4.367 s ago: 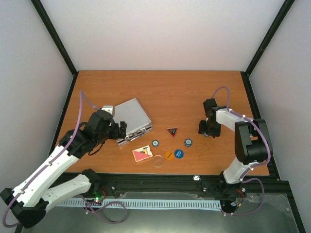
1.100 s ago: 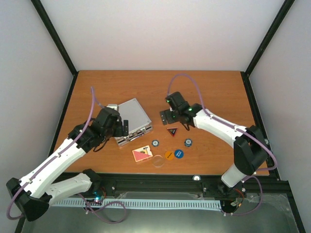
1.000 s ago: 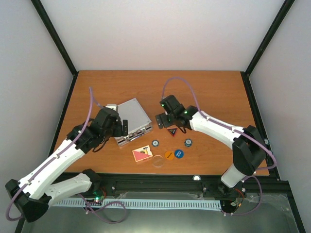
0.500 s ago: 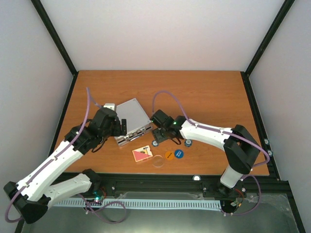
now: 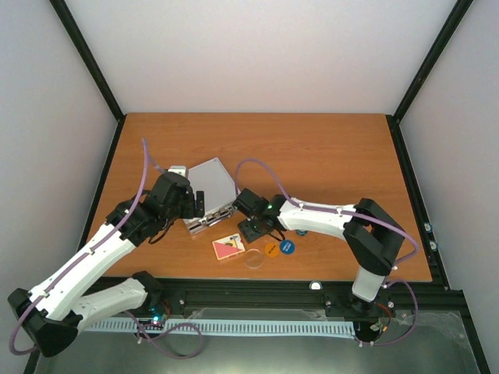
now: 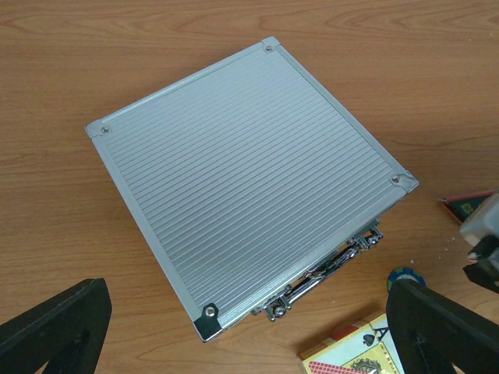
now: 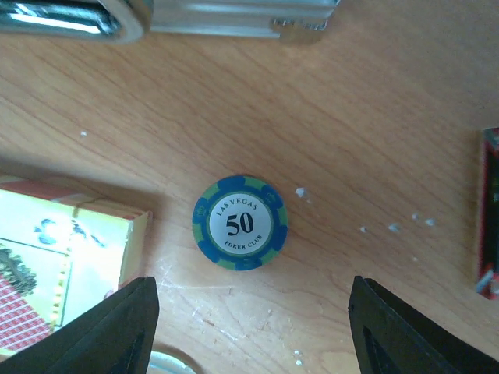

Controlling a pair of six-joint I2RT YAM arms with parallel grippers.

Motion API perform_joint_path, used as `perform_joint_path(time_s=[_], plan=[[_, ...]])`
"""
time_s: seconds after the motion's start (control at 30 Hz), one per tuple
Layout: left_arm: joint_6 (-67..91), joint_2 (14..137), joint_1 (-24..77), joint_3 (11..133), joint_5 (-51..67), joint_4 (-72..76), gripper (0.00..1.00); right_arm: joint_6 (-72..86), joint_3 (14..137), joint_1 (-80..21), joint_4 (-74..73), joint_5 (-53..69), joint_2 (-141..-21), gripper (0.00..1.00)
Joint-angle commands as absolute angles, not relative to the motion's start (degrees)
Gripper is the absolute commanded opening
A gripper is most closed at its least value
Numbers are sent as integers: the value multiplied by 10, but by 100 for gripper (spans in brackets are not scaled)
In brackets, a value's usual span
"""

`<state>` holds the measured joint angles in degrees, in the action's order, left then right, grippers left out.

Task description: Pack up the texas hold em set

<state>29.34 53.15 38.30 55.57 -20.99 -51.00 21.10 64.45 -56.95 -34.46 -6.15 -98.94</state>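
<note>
orange-brown wood counter (image 5: pixel 327 156) fills the middle of the top view, with white walls (image 5: pixel 257 54) behind it. nearest the bottom edge of that view a clear disc (image 5: pixel 253 258) lies flat on the wood. just up and left of it the card deck (image 5: pixel 227 248) lies flat and face up, its long axis running left to right with a slight tilt. right of the clear disc sit an orange disc (image 5: pixel 270 249) and a blue disc (image 5: pixel 287 247), side by side and just apart.

a little farther up, the right arm (image 5: pixel 327 218) reaches from its base at the lower right, elbow raised, forearm lying leftward to the middle of the frame. the right pincer (image 7: pixel 249 300) points straight down over a blue chip (image 7: pixel 240 222) printed "50". in the right wrist view the chip lies flat, centred in the gap between the two fingers (image 7: pixel 117 327). they stand well apart on either side, touching nothing and holding nothing. the red edge of the triangle (image 7: pixel 490 210) shows at the right rim of that view.

farther up and left, the closed silver case (image 6: pixel 249 179) lies flat with its ribbed lid up, turned diagonally. its latches (image 6: pixel 327 273) sit on the edge facing the lower right of the left wrist view, toward chip and deck. the left arm (image 5: pixel 93 253) rises diagonally from the lower left, wrist bent down. the left pincer (image 6: pixel 245 312) hangs over the case's latch-side corner, spread fully wide and empty.
</note>
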Motion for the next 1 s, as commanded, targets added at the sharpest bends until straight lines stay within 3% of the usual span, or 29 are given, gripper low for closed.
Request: perform_joint_path(time_s=[0.0, 0.87, 0.97], plan=[[288, 528, 383, 573, -215, -503, 100, 222, 650, -577, -329, -56, -1017, 69], [295, 495, 383, 574, -229, -528, 100, 206, 706, -577, -344, -56, -1101, 66], [295, 494, 383, 577, -231, -530, 100, 205, 707, -577, -345, -61, -1106, 60]])
